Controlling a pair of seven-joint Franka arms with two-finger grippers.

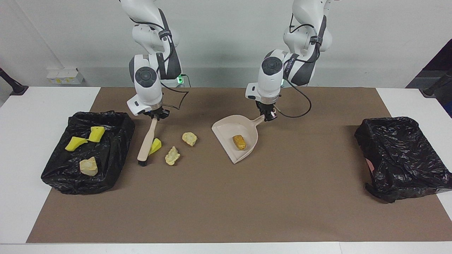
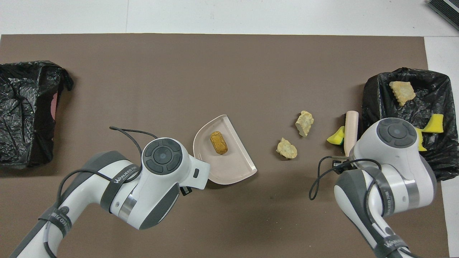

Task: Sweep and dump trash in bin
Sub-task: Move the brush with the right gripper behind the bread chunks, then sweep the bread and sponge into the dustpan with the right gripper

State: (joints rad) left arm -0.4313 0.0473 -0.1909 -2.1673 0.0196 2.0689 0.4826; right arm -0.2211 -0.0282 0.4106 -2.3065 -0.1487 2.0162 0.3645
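Two grippers work nearest the robots: your left gripper is clamped on the dustpan handle, one orange lump inside. Your right gripper is clamped on the brush, a sponge scrap touching it. Two pale lumps lie loose between brush and dustpan, unswept. Three scraps already sit in the bin beside the brush. Brown matting covers the tabletop; a second bag lies at the left arm's end.

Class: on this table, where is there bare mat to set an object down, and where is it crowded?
Bare: the wide stretch of mat farther from the robots than the dustpan, and between it and the closed bag. Crowded: the scraps between the brush and dustpan, beside the open bag.
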